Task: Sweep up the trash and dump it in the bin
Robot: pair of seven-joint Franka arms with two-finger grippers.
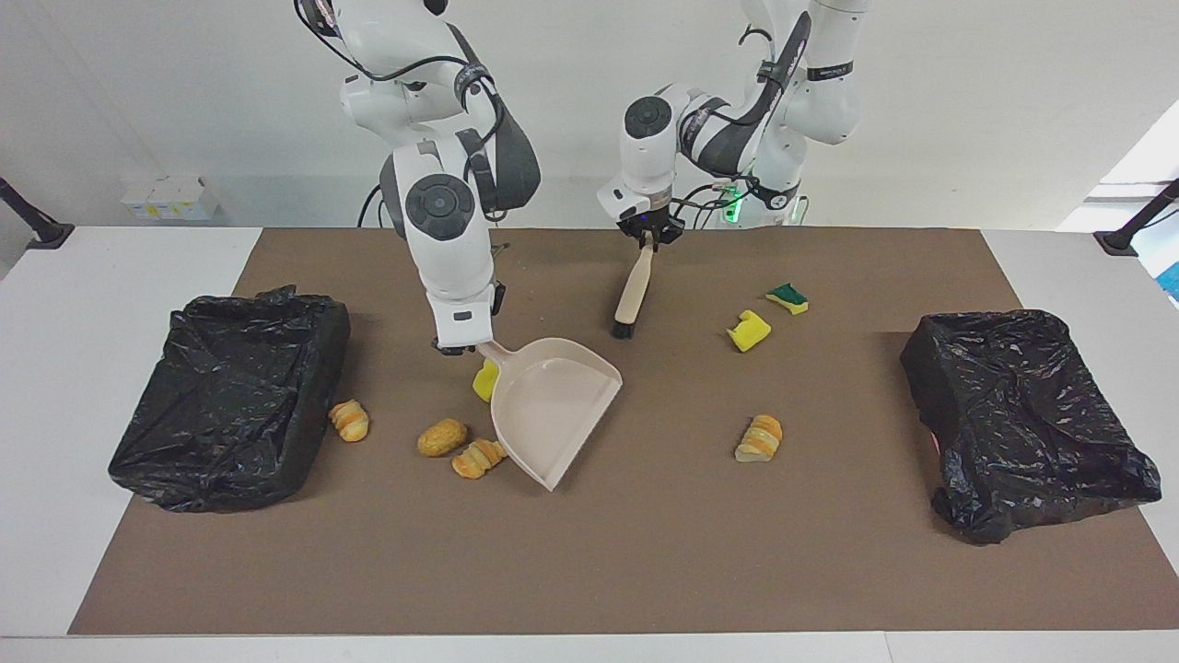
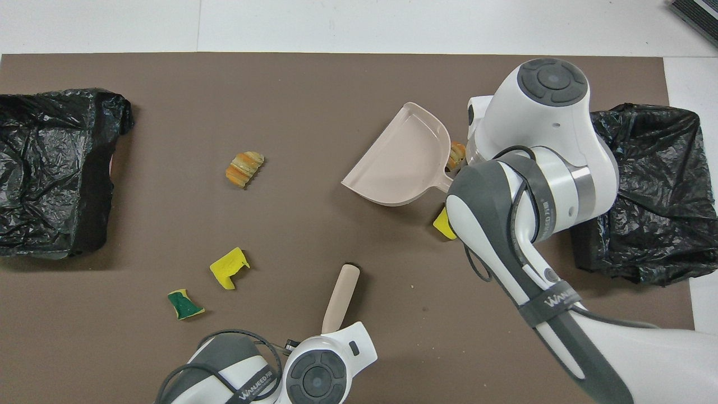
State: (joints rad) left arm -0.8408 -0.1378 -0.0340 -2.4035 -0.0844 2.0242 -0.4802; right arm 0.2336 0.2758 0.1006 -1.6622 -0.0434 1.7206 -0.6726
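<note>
right arm hides most pastries overhead; right gripper clamps the dustpan handle, yellow sponge just below; left gripper grips the brush

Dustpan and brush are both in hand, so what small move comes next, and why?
Probably lower the dustpan until its lip sits flat on the mat beside the two pastries. The right gripper holds it by the handle, tilted, and the left gripper holds the brush with nothing swept yet.
</note>
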